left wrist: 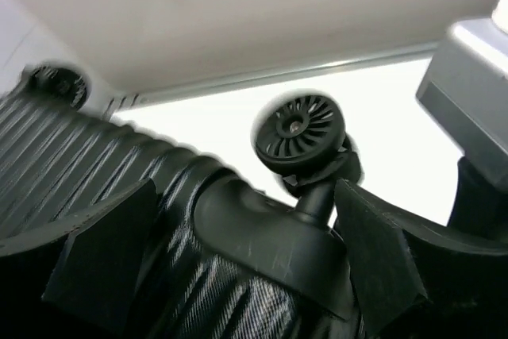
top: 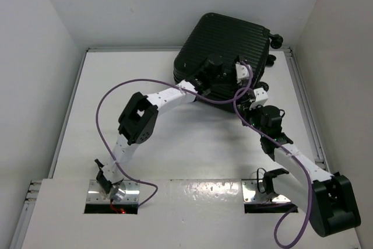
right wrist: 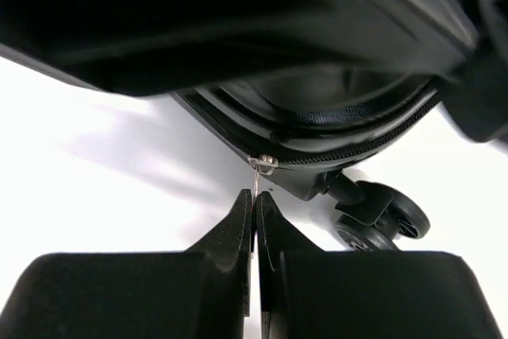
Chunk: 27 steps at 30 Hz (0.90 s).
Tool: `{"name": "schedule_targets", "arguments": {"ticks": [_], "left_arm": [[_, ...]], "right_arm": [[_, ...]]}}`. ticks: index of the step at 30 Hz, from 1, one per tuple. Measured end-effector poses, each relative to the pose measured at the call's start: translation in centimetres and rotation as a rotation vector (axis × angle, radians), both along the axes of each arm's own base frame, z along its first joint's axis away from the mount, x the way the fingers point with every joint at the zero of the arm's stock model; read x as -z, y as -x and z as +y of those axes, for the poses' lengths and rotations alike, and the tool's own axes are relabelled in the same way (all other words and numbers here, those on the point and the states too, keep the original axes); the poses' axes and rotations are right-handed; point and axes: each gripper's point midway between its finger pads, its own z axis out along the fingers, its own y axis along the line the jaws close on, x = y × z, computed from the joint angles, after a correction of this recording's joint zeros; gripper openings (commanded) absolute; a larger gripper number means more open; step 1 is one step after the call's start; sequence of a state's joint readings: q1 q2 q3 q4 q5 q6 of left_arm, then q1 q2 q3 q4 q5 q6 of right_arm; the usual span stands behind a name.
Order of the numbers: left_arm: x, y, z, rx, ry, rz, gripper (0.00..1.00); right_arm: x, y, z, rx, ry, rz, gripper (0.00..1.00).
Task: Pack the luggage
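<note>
The luggage (top: 221, 39) is a black ribbed hard-shell suitcase lying flat at the table's far right, with its small wheels (top: 276, 41) toward the right wall. My left gripper (top: 240, 69) hovers over its near right corner and stands open. In the left wrist view its fingers (left wrist: 371, 252) straddle the moulded wheel housing (left wrist: 262, 232) under a spoked wheel (left wrist: 300, 129). My right gripper (top: 256, 95) sits at the suitcase's near edge. In the right wrist view this gripper (right wrist: 255, 200) is shut on the thin metal zipper pull (right wrist: 258, 182), which hangs from the slider (right wrist: 265, 163).
White walls close in the table (top: 175, 144) on three sides, with a metal rail (left wrist: 278, 75) along the back. Purple cables (top: 108, 138) loop over both arms. A double wheel (right wrist: 381, 216) sticks out just right of my right fingers. Part of the right arm (left wrist: 468, 93) is beside my left gripper.
</note>
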State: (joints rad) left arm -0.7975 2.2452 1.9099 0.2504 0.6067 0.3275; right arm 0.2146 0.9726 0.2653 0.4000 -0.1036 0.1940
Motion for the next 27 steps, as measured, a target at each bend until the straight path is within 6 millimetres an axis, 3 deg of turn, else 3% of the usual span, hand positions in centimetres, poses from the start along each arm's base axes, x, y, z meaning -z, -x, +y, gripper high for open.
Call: {"name": "schedule_targets", "arguments": {"ticks": [4, 7, 9, 12, 14, 15, 17, 19, 21, 22, 24, 27], "left_arm": [[-0.4, 0.0, 4.1, -0.107, 0.023, 0.042, 1.0], [-2.0, -0.5, 9.7, -0.237, 0.014, 0.095, 0.98], [-4.7, -4.3, 16.2, -0.43, 0.034, 0.091, 0.92], [-8.7, -11.5, 29.4, -0.769, 0.103, 0.063, 0.86], [-9.2, -15.2, 39.0, -0.989, 0.128, 0.08, 0.81], [-8.6, -16.5, 42.6, -1.069, 0.129, 0.101, 0.78], [-7.1, -19.1, 47.2, -1.156, 0.107, 0.147, 0.7], [-4.9, -22.2, 48.6, -1.177, 0.076, 0.195, 0.64], [-1.5, -25.0, 47.7, -1.146, 0.029, 0.257, 0.6], [1.2, -25.7, 46.8, -1.118, -0.017, 0.3, 0.59], [5.9, -25.4, 44.7, -1.054, -0.109, 0.376, 0.55], [12.3, -21.8, 39.6, -0.884, -0.268, 0.488, 0.5]], "right_arm": [[-0.2, 0.0, 1.2, -0.039, -0.016, 0.01, 0.0], [-0.6, -0.1, 2.0, -0.067, -0.034, 0.018, 0.0], [-0.5, -0.2, 1.9, -0.066, -0.039, 0.031, 0.0], [-0.3, -0.3, 1.4, -0.047, -0.044, 0.053, 0.0], [-0.3, -0.4, 1.1, -0.036, -0.046, 0.067, 0.0], [-0.3, -0.4, 1.0, -0.034, -0.046, 0.074, 0.0], [-0.4, -0.4, 1.0, -0.034, -0.044, 0.086, 0.0], [-0.5, -0.3, 1.0, -0.036, -0.043, 0.1, 0.0], [-0.5, -0.3, 1.0, -0.041, -0.04, 0.112, 0.0], [-0.6, -0.3, 0.9, -0.042, -0.037, 0.118, 0.0], [-0.8, -0.3, 0.9, -0.044, -0.034, 0.132, 0.0], [-0.9, -0.3, 0.6, -0.043, -0.035, 0.157, 0.0]]}}
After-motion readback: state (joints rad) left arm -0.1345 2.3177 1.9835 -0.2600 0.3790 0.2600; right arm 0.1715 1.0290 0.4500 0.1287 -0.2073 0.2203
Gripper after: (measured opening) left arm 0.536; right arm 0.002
